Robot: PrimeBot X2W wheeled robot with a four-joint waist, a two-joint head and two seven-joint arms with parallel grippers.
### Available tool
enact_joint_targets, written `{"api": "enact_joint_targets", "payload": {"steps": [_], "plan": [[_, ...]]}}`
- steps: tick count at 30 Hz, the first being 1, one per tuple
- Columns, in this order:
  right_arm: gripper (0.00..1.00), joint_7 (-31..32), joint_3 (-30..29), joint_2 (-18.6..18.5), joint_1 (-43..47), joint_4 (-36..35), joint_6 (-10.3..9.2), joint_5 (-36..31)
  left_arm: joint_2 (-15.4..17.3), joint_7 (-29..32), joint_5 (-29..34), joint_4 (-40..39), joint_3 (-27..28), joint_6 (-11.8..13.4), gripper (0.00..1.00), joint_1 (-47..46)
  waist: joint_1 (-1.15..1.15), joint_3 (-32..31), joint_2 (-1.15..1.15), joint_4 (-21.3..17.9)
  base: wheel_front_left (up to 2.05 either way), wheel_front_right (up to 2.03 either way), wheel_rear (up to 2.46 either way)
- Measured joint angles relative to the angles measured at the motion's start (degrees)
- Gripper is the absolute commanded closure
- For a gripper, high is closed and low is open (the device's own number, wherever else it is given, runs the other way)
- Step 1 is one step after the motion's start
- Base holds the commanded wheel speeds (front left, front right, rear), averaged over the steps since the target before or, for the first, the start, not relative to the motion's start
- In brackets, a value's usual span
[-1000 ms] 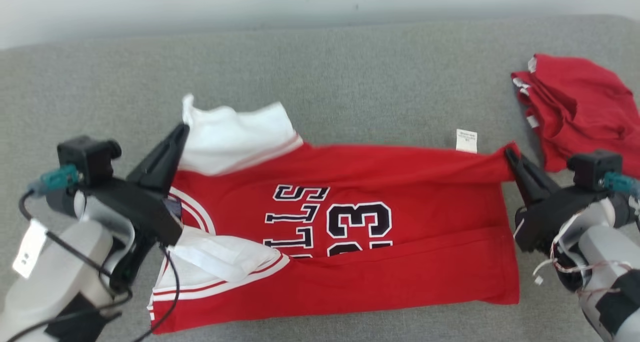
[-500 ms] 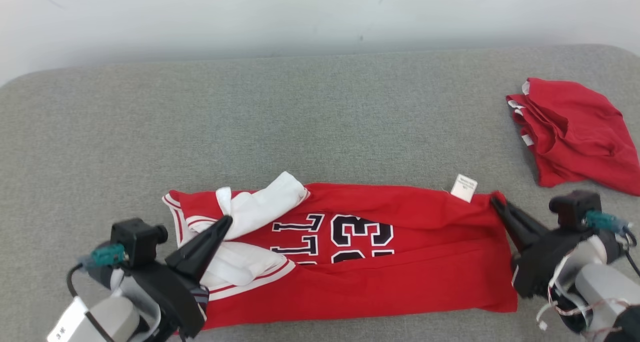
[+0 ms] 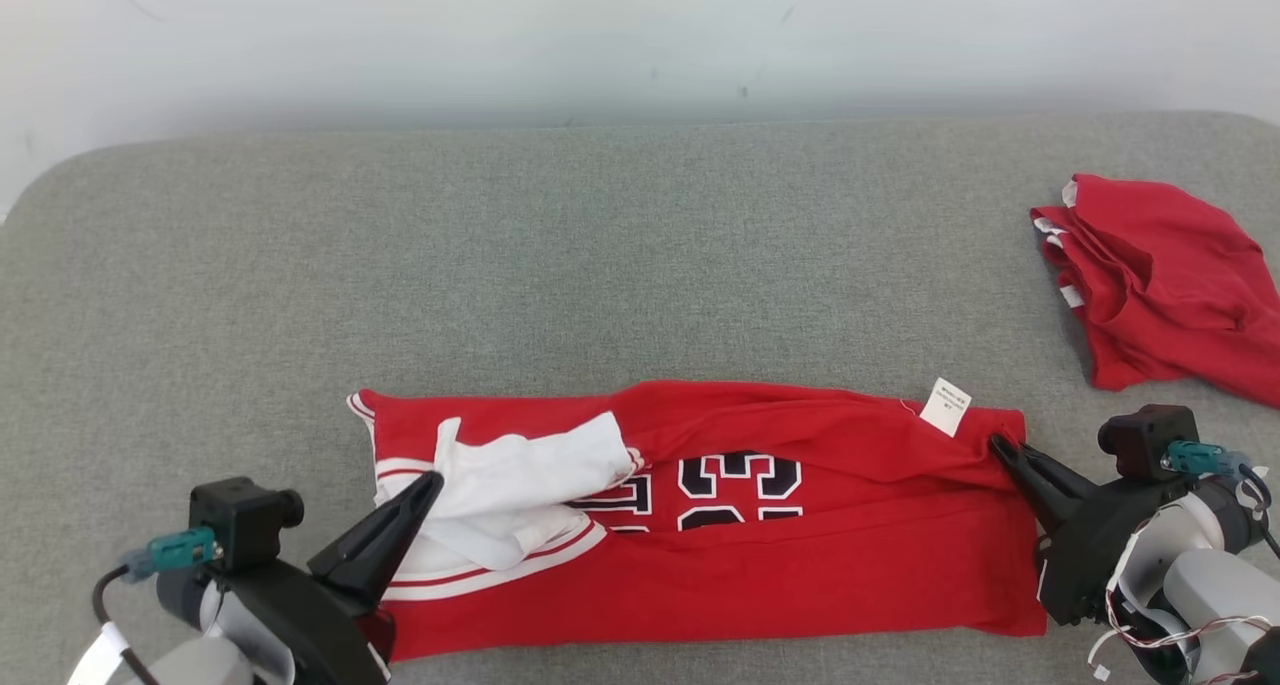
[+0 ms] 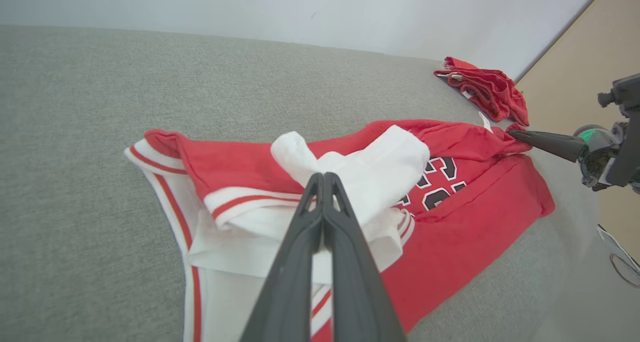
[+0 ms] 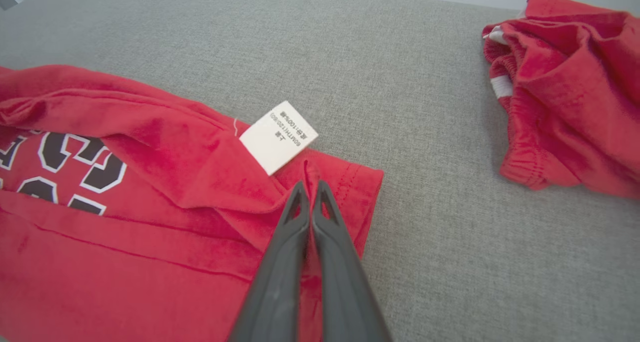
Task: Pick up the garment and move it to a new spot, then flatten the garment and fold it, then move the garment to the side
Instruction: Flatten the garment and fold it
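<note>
red jersey (image 3: pixel 800 575) is lying stretched, my left tool (image 3: pixel 432 477) pinching its white sleeve (image 3: pixel 530 465), my right tool (image 3: pixel 995 443) its hem (image 5: pixel 362 182), both fully closed.

Both pale forearms sit low and wide apart, the left gripper (image 3: pixel 432 480) angled up-right and the right gripper (image 3: pixel 995 443) up-left, each one's fingers (image 5: pixel 280 262) pressed together (the right pair nipping the garment (image 3: pixel 850 565)).
</note>
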Motion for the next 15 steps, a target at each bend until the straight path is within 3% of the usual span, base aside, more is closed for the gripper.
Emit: {"api": "enact_joint_targets", "payload": {"steps": [6,13,14,15], "plan": [[1.00,2.00,1.31,-0.33,0.93,0.10,0.00,2.08,0.15,0.03,-0.53,0.65,-1.18,0.00,1.00,0.61,0.00,-0.29,0.00,0.17,0.00,0.00,0.00],[1.00,5.03,2.92,0.29,1.16,1.83,0.00,3.42,-2.16,1.64,-0.34,7.09,-2.43,0.77,1.00,1.83,0.00,-0.83,0.00,-0.19,0.00,0.00,0.00],[0.98,5.22,2.97,0.34,1.16,1.96,0.00,3.43,-2.79,1.64,-0.43,7.65,-2.37,1.11,1.00,1.83,0.00,-0.92,0.00,-0.28,0.00,0.00,0.00],[0.67,5.23,2.96,0.43,1.15,2.07,0.00,3.43,-3.44,1.67,-0.51,8.12,-2.33,1.27,0.87,1.81,0.00,-0.97,0.00,-0.36,0.00,0.00,0.00]]}}
